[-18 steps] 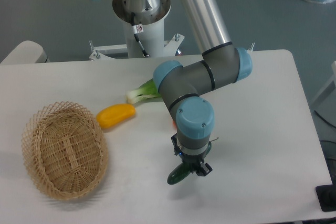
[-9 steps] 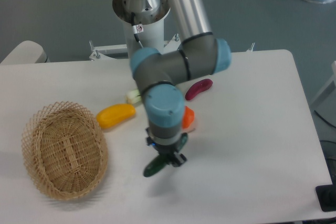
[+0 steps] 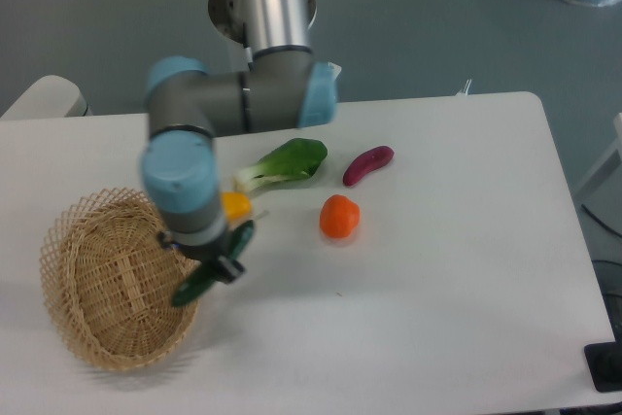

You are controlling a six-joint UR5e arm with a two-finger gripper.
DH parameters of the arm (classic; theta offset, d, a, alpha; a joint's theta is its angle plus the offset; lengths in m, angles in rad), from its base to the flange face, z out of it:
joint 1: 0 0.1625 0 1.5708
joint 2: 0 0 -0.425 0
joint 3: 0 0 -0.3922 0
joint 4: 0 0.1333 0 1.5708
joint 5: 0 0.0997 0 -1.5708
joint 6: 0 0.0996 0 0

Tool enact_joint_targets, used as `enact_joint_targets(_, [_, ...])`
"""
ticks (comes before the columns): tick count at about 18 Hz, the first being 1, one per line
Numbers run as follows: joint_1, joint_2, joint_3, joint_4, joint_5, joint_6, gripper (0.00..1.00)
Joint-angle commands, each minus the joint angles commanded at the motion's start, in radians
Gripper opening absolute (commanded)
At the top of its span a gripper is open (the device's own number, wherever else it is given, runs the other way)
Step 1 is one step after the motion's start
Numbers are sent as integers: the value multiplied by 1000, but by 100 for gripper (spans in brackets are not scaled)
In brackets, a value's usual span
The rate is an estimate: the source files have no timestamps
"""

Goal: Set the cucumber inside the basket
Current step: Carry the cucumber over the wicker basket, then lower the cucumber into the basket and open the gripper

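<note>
Hand (image 3: pixel 216 264) carried cucumber (image 3: pixel 212 265) to basket (image 3: pixel 107 279).

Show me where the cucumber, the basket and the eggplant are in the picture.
cucumber (image 3: pixel 197 283): fixed camera view, on its lower dark green end below the gripper.
basket (image 3: pixel 60 250): fixed camera view, on the woven left rim.
eggplant (image 3: pixel 367 164): fixed camera view, on the middle of its purple body.

The arm (image 3: pixel 238 104) is made of grey cylindrical joint housings with pale blue end caps, joined by a polished silver tube, ending in a small black gripper (image 3: pixel 216 261).
</note>
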Motion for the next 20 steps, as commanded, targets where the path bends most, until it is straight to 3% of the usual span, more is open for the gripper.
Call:
enact_joint_targets(6, [-78, -38, 11, 30, -5, -132, 14])
enact_joint_targets(10, [-100, -89, 20, 64, -8, -207, 22])
enact_joint_targets(12, [-111, -103, 37, 63, -9, -213, 40])
enact_joint_targets(14, [-112, -106, 44, 63, -11, -230, 64])
enact_joint_targets(15, [-111, -106, 44, 63, -9, -232, 87])
enact_joint_targets(16, [-112, -106, 44, 63, -3, -236, 100])
enact_joint_targets(20, [-111, -100, 48, 61, 2, -240, 100])
